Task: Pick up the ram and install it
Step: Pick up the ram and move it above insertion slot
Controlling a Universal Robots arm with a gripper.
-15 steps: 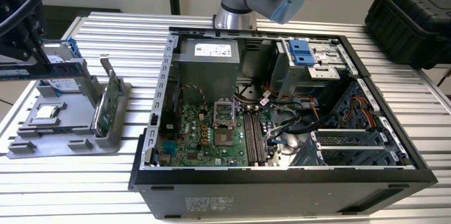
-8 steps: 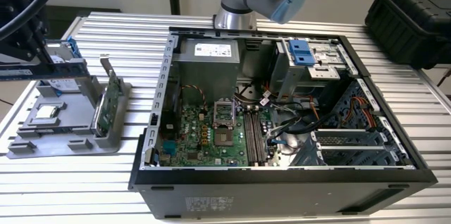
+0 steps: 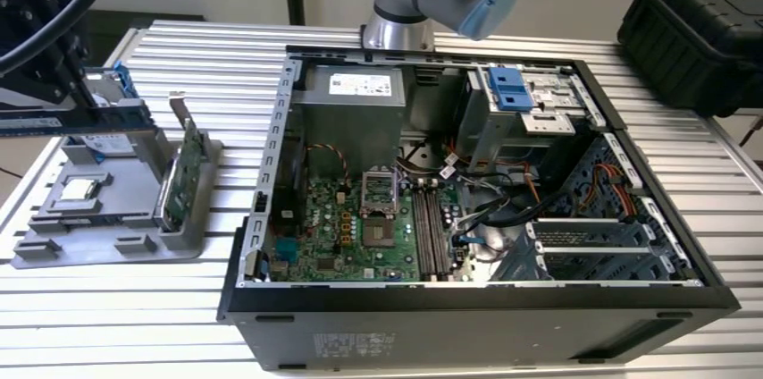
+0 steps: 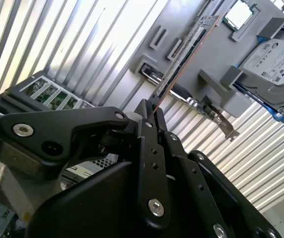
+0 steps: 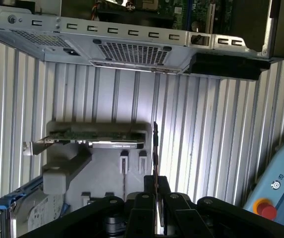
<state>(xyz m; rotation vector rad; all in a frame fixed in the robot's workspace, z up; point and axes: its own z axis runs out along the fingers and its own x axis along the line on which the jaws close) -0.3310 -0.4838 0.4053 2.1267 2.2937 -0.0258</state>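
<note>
The end effector point(image 5: 156, 186) pinches the ram point(image 5: 155, 148), black fingers point(image 4: 149, 163) pressed together around the middle of the thin stick. The stick shows edge-on and juts out over the grey plastic holder point(image 3: 71, 236), at the exterior view's left of the one open tower case point(image 3: 477, 316). The holder carries one green card point(image 3: 181, 178) standing on edge, one silver hard drive point(image 4: 275, 59) with blue rails, and what appears to be one square processor point(image 4: 238, 14). All sit on the ribbed metal counter point(image 3: 120, 316).
</note>
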